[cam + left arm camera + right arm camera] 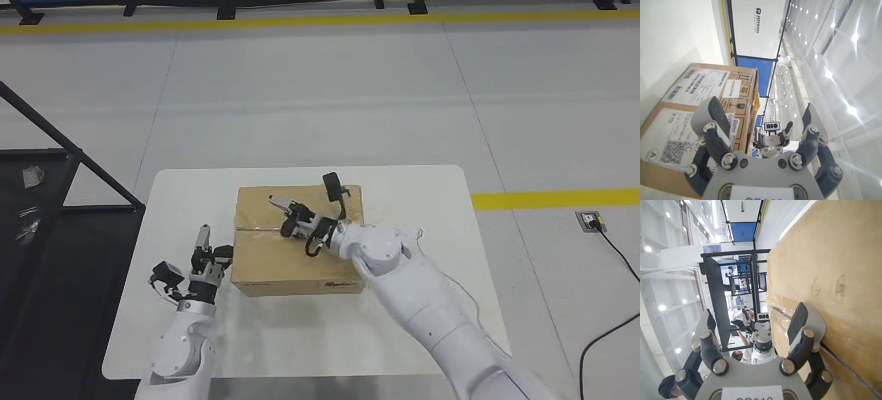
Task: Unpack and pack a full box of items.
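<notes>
A closed brown cardboard box (268,258) sits in the middle of the white table (425,205), with a taped seam along its top. My right gripper (290,216) is over the box top, open, and one finger pad (797,321) rests against the taped seam (776,310) of the box (829,262). My left gripper (211,250) is held above the table beside the box's left end, also open, with nothing between its fingers. In the left wrist view that gripper (762,113) faces the labelled end of the box (687,94), one finger (716,109) close to it.
A black metal rack (45,200) stands off the table's left edge. Bare table lies in front of and to the right of the box. A yellow floor line (555,198) and a floor socket (588,221) are on the right.
</notes>
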